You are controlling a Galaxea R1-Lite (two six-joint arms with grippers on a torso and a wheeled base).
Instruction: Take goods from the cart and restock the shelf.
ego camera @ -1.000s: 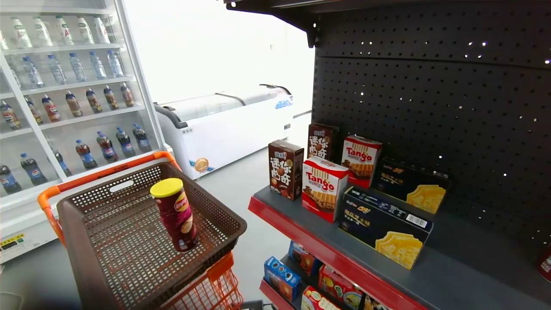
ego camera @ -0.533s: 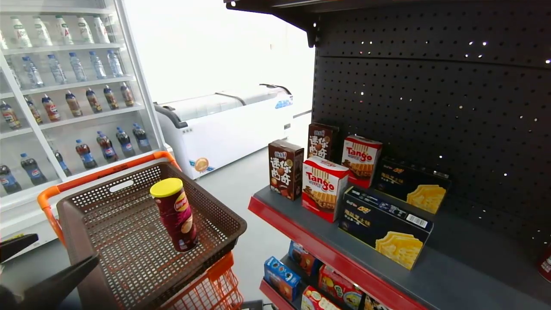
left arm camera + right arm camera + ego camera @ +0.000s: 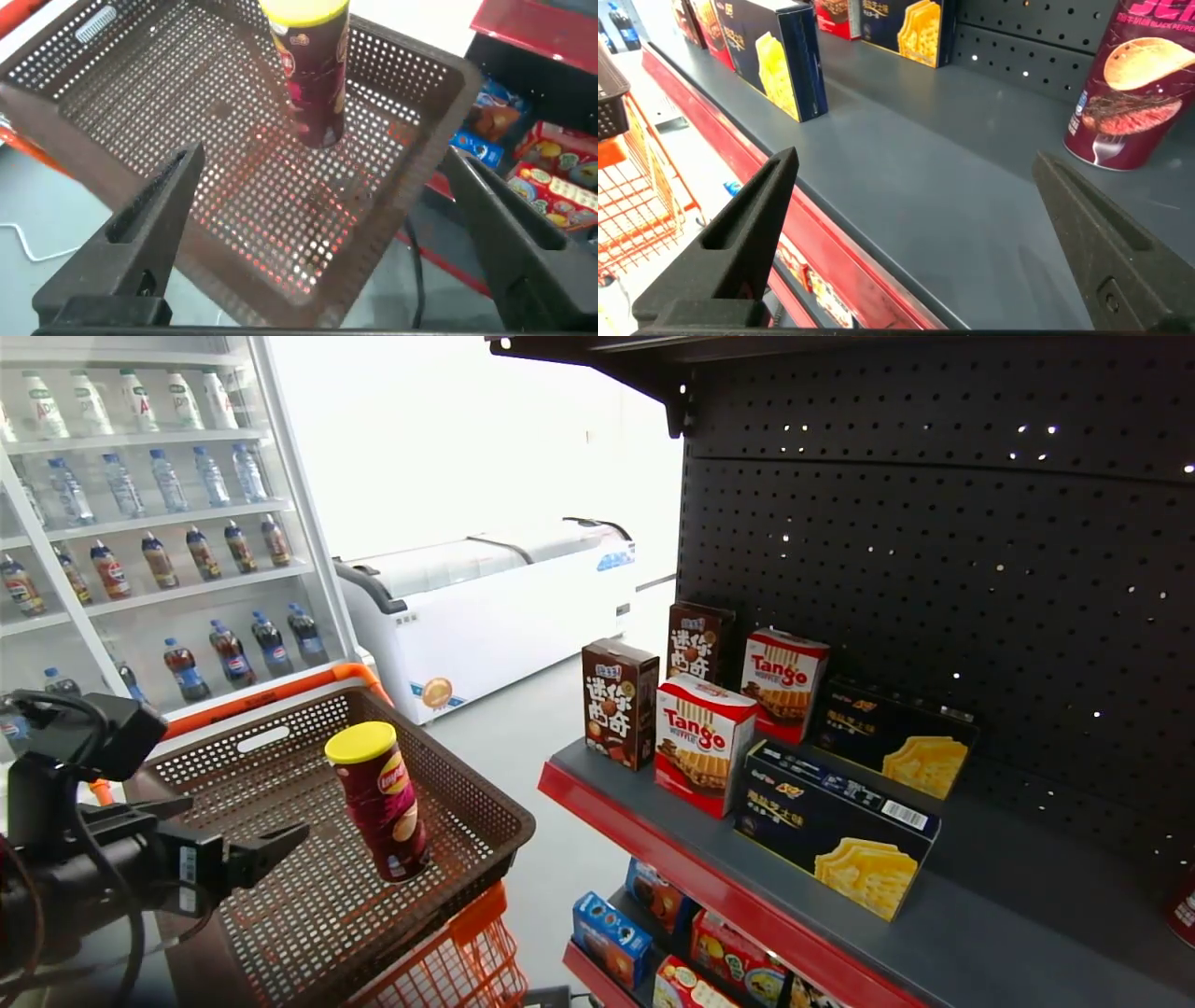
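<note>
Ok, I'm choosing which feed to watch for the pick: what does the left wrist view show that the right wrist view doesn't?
Left wrist view alone: the brown perforated plastic basket with an upright maroon yellow-lidded chip can inside, plus the open left gripper. Right wrist view alone: the grey shelf deck, dark blue wafer boxes, a second maroon can standing there, the open right gripper. Both: the shelf's red front edge.

glass-front drinks cooler, white chest freezer, grey floor, bright white wall behind
</note>
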